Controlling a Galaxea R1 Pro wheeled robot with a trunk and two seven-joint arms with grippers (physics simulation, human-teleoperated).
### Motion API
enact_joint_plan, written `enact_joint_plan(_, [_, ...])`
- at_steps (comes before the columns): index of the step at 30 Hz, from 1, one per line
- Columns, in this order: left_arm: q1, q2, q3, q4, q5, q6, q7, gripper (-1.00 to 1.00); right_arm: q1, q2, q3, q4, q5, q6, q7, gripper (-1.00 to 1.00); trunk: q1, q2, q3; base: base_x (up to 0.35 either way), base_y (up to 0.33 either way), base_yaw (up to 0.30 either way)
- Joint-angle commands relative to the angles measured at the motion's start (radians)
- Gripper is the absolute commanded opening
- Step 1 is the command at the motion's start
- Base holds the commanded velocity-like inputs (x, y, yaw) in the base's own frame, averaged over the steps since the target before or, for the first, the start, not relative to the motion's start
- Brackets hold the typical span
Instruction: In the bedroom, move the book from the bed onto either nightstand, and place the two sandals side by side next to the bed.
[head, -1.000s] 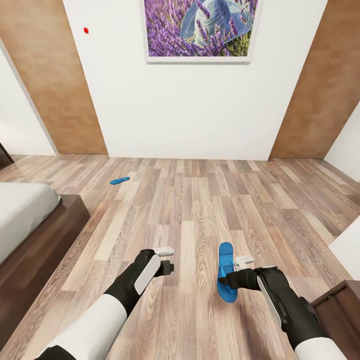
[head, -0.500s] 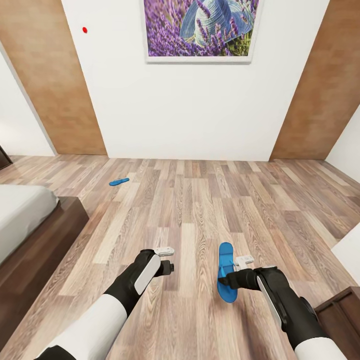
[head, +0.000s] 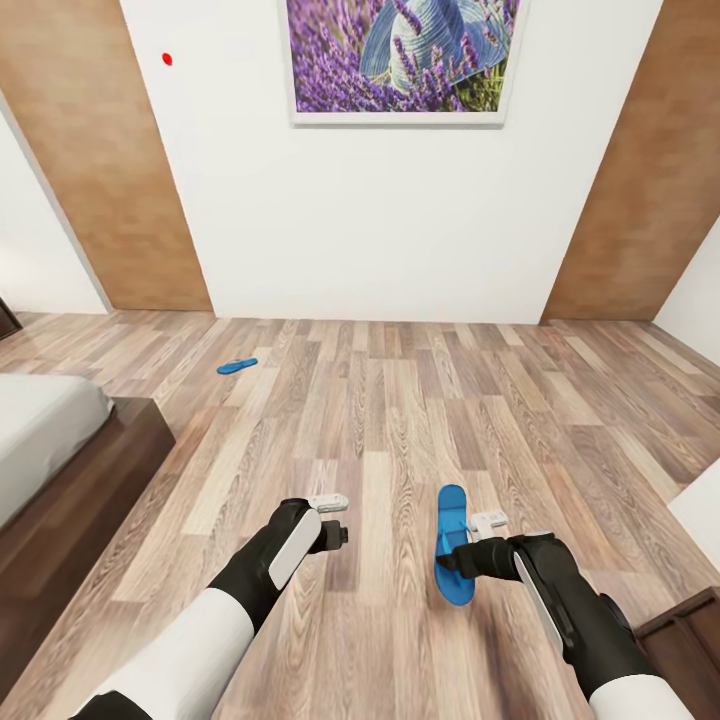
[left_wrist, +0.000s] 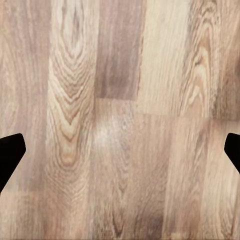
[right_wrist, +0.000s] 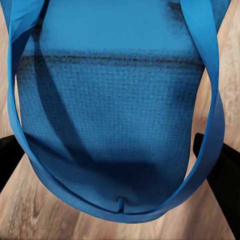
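My right gripper (head: 463, 548) is shut on one blue sandal (head: 451, 508), held just above the wood floor in front of me. Its sole and strap (right_wrist: 115, 115) sit between the dark fingers (right_wrist: 224, 172) in the right wrist view. The other sandal (head: 237, 366) lies flat on the floor farther off to the left, past the bed's corner. The bed (head: 70, 460), with its off-white mattress and dark frame, is at the left edge. My left gripper (head: 338, 520) hangs open over bare floor, its fingertips (left_wrist: 10, 152) wide apart. The book is out of view.
The white wall ahead carries the lavender picture (head: 405, 60), with a brown door on each side of it (head: 110, 190) (head: 645, 190). A dark wooden piece of furniture (head: 690, 630) and a white surface (head: 702, 510) stand at the lower right. Open floor lies ahead.
The whole view has shifted a little, so the bed and the far sandal sit slightly further left. Both arms keep the same pose, and the right gripper still holds the sandal.
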Motion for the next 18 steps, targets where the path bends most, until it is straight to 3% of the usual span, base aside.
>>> enact_joint_plan(1, [-0.001, 0.000, -0.001, -0.001, 0.010, 0.001, 0.010, 1.00, -0.001, -0.001, 0.001, -0.001, 0.008, 0.003, 0.006, -1.00, 0.000, 0.000, -0.001, 0.076, 0.000, 0.000])
enact_joint_plan(18, [-0.001, 0.000, -0.001, 0.000, 0.010, 0.001, 0.010, 1.00, -0.001, -0.001, 0.001, -0.001, 0.008, 0.002, 0.006, -1.00, 0.000, 0.000, -0.001, 0.076, 0.000, 0.000])
